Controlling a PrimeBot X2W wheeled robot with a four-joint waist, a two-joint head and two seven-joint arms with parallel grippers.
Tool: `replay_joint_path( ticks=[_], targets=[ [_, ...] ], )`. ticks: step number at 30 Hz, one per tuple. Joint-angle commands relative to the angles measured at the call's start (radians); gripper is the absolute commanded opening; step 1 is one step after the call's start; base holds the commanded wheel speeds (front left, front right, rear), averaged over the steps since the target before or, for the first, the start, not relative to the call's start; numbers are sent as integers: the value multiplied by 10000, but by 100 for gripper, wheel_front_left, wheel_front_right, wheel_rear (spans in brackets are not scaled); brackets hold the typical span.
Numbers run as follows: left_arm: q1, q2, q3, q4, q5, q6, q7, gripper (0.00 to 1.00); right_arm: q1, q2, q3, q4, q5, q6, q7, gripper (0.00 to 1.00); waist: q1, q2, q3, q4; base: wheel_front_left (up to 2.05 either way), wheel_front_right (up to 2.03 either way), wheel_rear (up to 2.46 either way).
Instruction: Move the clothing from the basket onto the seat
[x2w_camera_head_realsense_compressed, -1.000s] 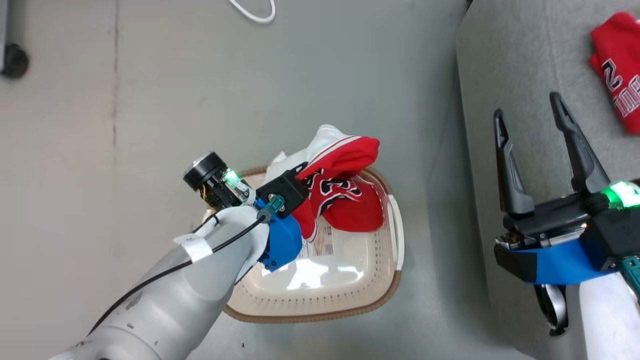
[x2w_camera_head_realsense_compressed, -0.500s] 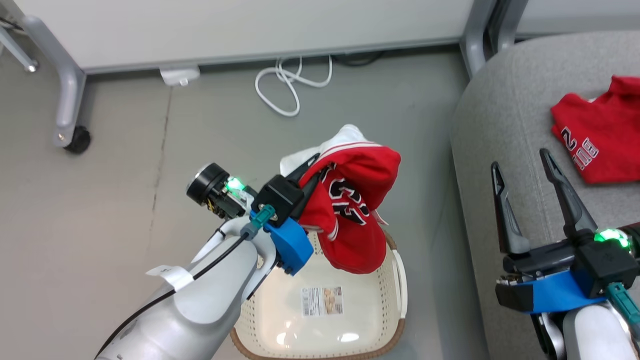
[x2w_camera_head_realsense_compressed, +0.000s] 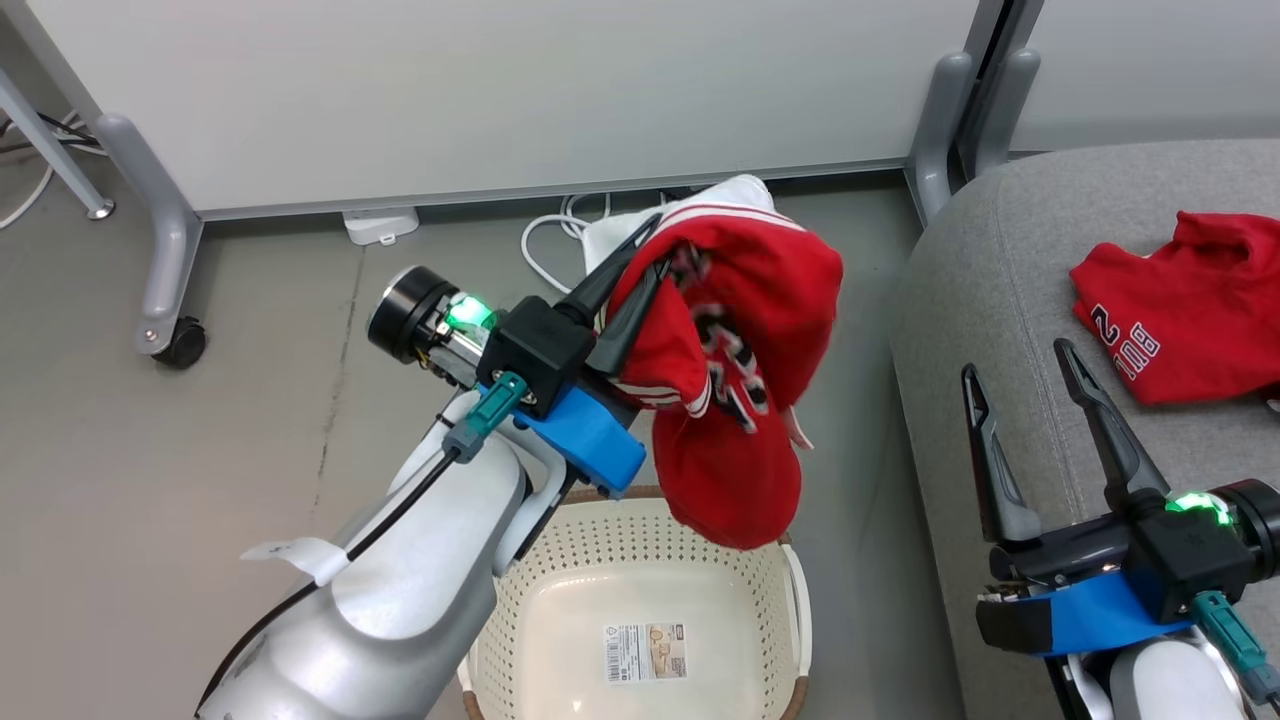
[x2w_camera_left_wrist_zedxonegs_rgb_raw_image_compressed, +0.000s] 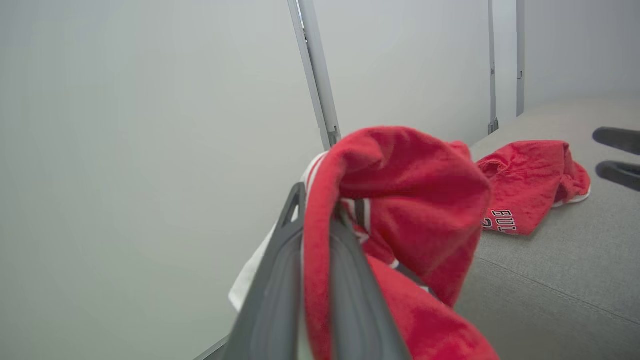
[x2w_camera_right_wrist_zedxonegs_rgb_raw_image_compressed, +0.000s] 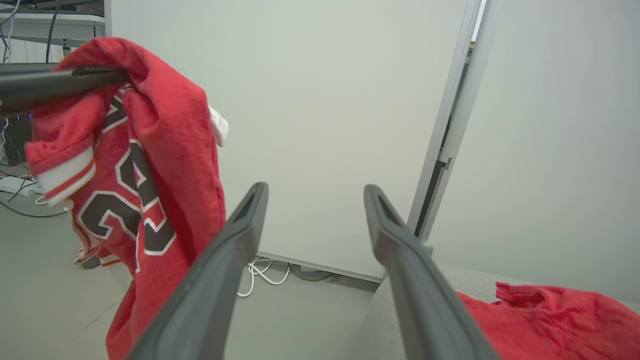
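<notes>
My left gripper (x2w_camera_head_realsense_compressed: 655, 245) is shut on a red garment of the clothing (x2w_camera_head_realsense_compressed: 740, 400), with white-striped trim and a number. It hangs above the far rim of the cream perforated basket (x2w_camera_head_realsense_compressed: 560, 640), whose bottom shows a barcode label. The left wrist view has the cloth (x2w_camera_left_wrist_zedxonegs_rgb_raw_image_compressed: 410, 200) pinched between the fingers (x2w_camera_left_wrist_zedxonegs_rgb_raw_image_compressed: 280, 280). Another red garment (x2w_camera_head_realsense_compressed: 1180, 310) lies on the grey seat (x2w_camera_head_realsense_compressed: 1000, 280) at the right. My right gripper (x2w_camera_head_realsense_compressed: 1015, 362) stands open over the seat's near edge with nothing in it; in its wrist view (x2w_camera_right_wrist_zedxonegs_rgb_raw_image_compressed: 316, 189) the hanging garment (x2w_camera_right_wrist_zedxonegs_rgb_raw_image_compressed: 150, 150) is to the left.
A white partition panel (x2w_camera_head_realsense_compressed: 500, 90) on grey legs stands behind the basket, with a castor (x2w_camera_head_realsense_compressed: 180, 345) at the left. A coiled white cable (x2w_camera_head_realsense_compressed: 545, 255) and a white adapter (x2w_camera_head_realsense_compressed: 380, 225) lie on the grey floor at its foot.
The head camera has tilted up, bringing the partition into view. My left gripper has lifted the red garment out of the basket, which now shows a bare bottom. The right gripper stays open.
</notes>
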Motion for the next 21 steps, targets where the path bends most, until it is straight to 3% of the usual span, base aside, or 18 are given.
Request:
replay_joint_path(
  ticks=[1, 21],
  targets=[
    [-29, -8, 110, -190, 73, -50, -50, 0, 138, 45, 30, 29, 76, 1, -4, 100, 1, -1, -41, 2, 0, 0, 0],
    [-552, -244, 202, -1287, 350, -135, -50, 0, 288, 107, 683, -210, 454, 1, -4, 100, 1, -1, -164, 62, 0, 0, 0]
  ],
)
